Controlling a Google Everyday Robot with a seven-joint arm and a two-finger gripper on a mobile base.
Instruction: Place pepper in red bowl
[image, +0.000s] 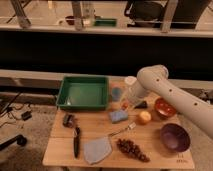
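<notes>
**Carrying the pepper toward the red bowl**

I was in the carry step. My end effector (131, 105) hung well above the surface (100, 122), between the blue sponge (118, 116) and the red bowl (164, 107), and its fingers were drawn together. A small orange-red bit showed at the tip, which I took to be the pepper (125, 105) pinched there, though it was too small to be sure. The bowl sat off to the right of it, near but apart, with a round yellow fruit (144, 117) in front of the gap.

The next move, as I judged it, called for travel to the right until the tip stood over the bowl's hollow, then a release.

My arm (170, 95) reached in from the right, elbow raised high, forearm angled down and left to the tip.
</notes>
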